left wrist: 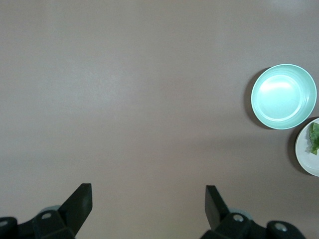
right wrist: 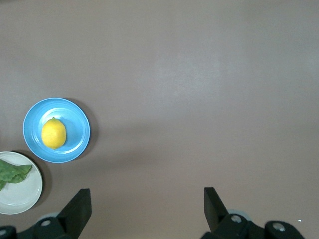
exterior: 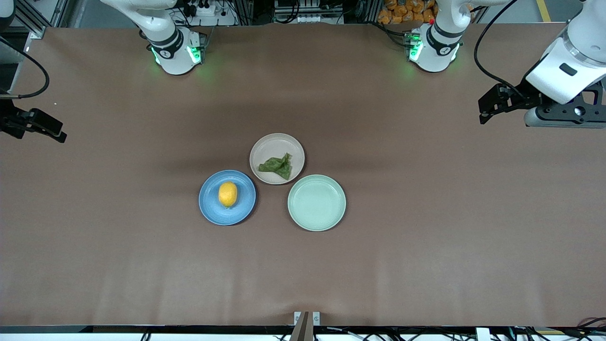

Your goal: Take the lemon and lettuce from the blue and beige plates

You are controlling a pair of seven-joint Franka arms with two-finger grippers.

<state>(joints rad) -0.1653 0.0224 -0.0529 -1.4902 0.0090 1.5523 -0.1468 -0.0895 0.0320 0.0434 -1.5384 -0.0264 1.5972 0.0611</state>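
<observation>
A yellow lemon [exterior: 227,194] lies on the blue plate [exterior: 208,203], seen too in the right wrist view as the lemon [right wrist: 54,134] on the blue plate [right wrist: 79,124]. A wrinkled green lettuce [exterior: 277,165] leaf rests on the beige plate [exterior: 274,141], which is farther from the front camera. My left gripper [exterior: 482,111] hangs open and empty over the left arm's end of the table. At the right arm's end, my right gripper [exterior: 54,130] hangs open with nothing in it. Both are well apart from the plates.
An empty mint-green plate [exterior: 316,202] sits beside the blue and beige plates, toward the left arm's end. The left wrist view shows this mint plate [left wrist: 283,96] and part of the lettuce [left wrist: 314,137]. Brown tabletop surrounds the plates.
</observation>
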